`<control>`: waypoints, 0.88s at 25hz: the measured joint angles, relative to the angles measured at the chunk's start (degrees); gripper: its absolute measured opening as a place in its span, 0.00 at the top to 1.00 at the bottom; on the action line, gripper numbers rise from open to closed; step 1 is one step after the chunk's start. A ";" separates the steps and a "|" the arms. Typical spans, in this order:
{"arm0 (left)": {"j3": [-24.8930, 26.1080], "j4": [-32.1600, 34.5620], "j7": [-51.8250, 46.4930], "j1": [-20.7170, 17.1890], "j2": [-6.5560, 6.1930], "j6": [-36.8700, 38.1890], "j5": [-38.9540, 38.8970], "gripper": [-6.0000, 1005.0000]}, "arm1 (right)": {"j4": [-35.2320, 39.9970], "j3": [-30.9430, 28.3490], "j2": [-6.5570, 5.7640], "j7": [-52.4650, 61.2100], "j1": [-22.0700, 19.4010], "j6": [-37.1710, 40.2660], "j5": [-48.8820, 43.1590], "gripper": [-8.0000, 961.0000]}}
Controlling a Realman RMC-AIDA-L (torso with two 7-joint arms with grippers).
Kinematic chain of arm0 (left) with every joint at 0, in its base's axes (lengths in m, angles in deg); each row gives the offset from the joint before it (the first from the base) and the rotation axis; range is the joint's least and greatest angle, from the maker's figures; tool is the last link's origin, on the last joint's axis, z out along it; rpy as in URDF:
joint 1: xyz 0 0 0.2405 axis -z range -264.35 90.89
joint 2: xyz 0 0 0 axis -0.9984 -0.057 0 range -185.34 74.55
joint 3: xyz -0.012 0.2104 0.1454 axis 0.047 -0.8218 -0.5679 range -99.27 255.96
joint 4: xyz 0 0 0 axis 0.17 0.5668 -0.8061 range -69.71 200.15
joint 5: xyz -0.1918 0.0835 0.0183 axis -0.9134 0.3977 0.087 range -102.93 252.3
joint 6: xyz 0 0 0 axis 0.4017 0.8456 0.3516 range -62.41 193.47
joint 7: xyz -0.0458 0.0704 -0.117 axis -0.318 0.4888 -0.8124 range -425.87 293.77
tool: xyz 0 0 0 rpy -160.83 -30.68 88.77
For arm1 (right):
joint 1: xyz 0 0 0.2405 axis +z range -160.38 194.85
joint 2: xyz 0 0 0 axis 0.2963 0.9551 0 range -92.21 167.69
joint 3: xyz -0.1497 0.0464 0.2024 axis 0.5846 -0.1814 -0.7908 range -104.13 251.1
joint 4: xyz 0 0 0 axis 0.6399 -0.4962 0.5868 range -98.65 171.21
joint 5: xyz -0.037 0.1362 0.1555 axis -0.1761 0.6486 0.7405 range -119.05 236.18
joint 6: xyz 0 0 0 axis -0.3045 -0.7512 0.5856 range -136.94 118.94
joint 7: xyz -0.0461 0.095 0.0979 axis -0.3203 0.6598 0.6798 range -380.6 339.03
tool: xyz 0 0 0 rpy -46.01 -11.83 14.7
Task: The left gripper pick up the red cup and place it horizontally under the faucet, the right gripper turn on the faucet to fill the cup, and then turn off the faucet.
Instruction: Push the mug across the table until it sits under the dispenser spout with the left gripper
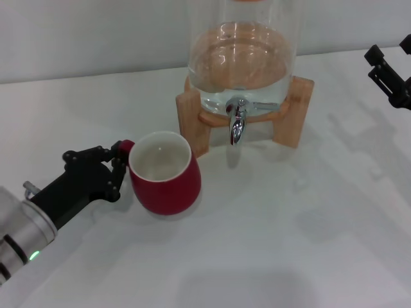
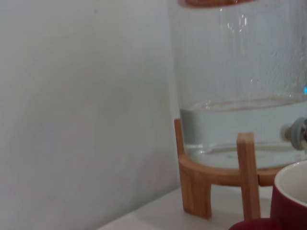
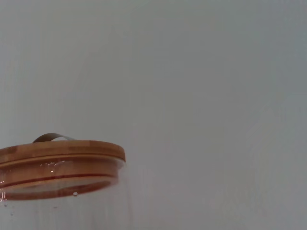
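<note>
Nearest, the left gripper [image 1: 117, 168] clenches the handle side of the red cup [image 1: 164, 173], which sits upright on the white table [image 1: 289, 244], left of the faucet [image 1: 237, 122]. Far right, the right gripper [image 1: 392, 70] hangs released. No readable writing.

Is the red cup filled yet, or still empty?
Empty: the red cup shows a dry white interior, sits left of the faucet rather than under it, and the left pincer grips its handle.

Open table toward the faucet [image 1: 237, 126].
The red cup [image 1: 164, 173] stands at its 8 o'clock; the wooden stand [image 1: 292, 110] flanks it.
</note>
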 joint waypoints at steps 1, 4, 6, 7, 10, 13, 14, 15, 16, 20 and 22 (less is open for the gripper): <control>-0.47 0.00 -0.04 0.27 0.03 0.54 -0.03 0.90 | 0.00 0.03 0.01 0.00 0.02 0.02 0.00 0.14; -2.06 -0.11 -0.37 1.12 0.22 2.47 -0.24 0.90 | 0.00 0.03 0.03 -0.05 0.02 0.10 0.00 0.14; -2.72 -0.30 -0.45 1.55 0.39 3.28 -0.26 0.90 | 0.00 0.03 0.03 -0.17 0.02 0.12 0.00 0.14; -2.92 -0.31 -0.52 1.73 0.45 3.45 -0.27 0.90 | -0.01 0.03 0.03 -0.19 0.03 0.13 0.00 0.14; -3.00 -0.32 -0.95 2.13 0.48 3.48 -0.29 0.90 | -0.01 0.03 0.03 -0.19 0.14 0.16 0.00 0.14; -3.07 -0.33 -1.23 2.58 0.50 3.55 -0.32 0.90 | 0.01 0.03 0.03 -0.11 0.15 0.22 0.00 0.14; -3.08 -0.32 -1.25 2.71 0.50 3.62 -0.33 0.90 | 0.01 0.03 0.03 -0.11 0.15 0.22 0.00 0.14; -3.08 -0.30 -1.28 2.82 0.51 3.66 -0.33 0.90 | 0.02 0.03 0.04 -0.10 0.16 0.22 0.00 0.14; -3.09 -0.23 -1.34 3.06 0.51 3.75 -0.34 0.90 | 0.03 0.03 0.07 -0.11 0.17 0.22 0.00 0.14; -3.65 -0.17 -1.72 3.50 0.53 4.85 -0.28 0.89 | 0.06 0.23 0.11 -0.11 0.23 0.22 0.00 0.14; -4.53 -0.25 -1.81 3.78 0.53 5.55 -0.41 0.89 | 0.08 0.47 0.11 -0.10 0.26 0.22 0.00 0.14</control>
